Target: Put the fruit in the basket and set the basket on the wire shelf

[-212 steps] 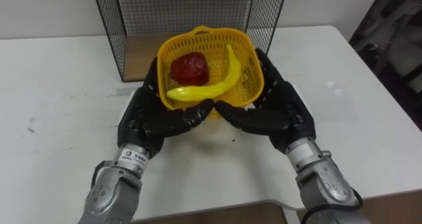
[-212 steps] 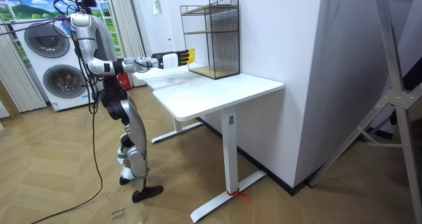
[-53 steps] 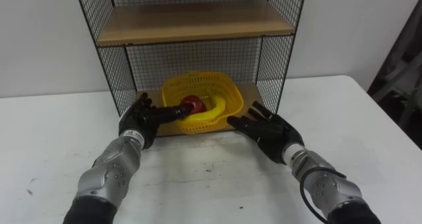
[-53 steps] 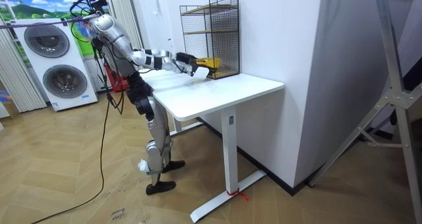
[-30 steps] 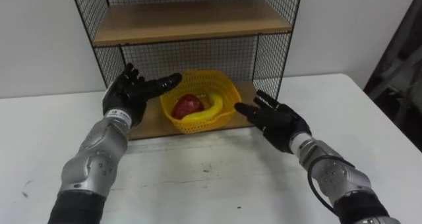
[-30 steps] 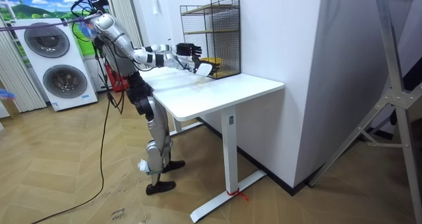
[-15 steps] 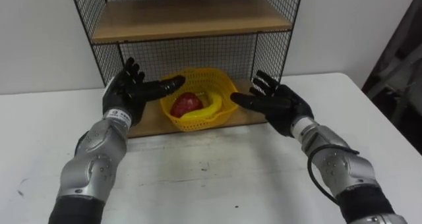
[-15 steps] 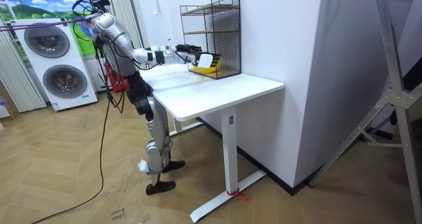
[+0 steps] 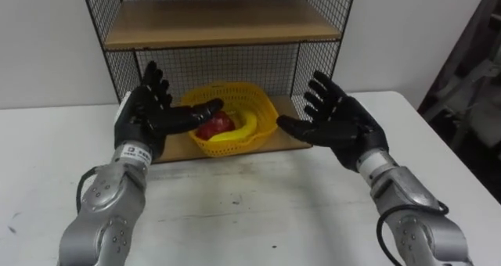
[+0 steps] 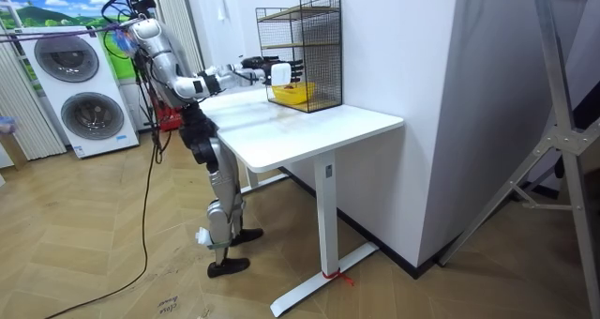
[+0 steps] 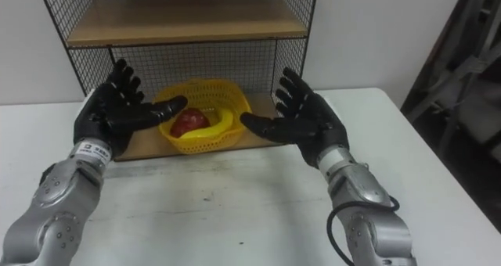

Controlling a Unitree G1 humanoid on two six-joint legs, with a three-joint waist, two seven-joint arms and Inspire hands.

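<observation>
both hands are off the basket right now. the yellow basket (image 9: pixel 249 109) sits on the bottom wooden board (image 9: pixel 174 146) of the wire shelf (image 9: pixel 313 59), under the upper board (image 9: pixel 219 23) and roughly in the middle of the opening. inside it i can see the red fruit (image 9: pixel 216 126) on the left and the banana (image 9: pixel 244 129) curving along the right and front side, just touching the fruit. my left hand (image 9: pixel 143 115) is up in front of the shelf on the left with the fingers straight and spread and the palm turned inward. its thumb reaches across the basket's left rim from where the head camera looks, and i honestly can't tell if it's touching the rim or just hanging in front of it. my right hand (image 9: pixel 342 125) mirrors it on the other side, fingers splayed, palm facing the basket and holding nothing, with its thumb near the basket's right edge but apart from it. both hands are raised above the white table (image 9: pixel 243 211). in the room view the robot stands at the end of the table on the room view's left, leaning in with both arms stretched toward the shelf, and two washing machines (image 10: pixel 80 94) are behind it.
</observation>
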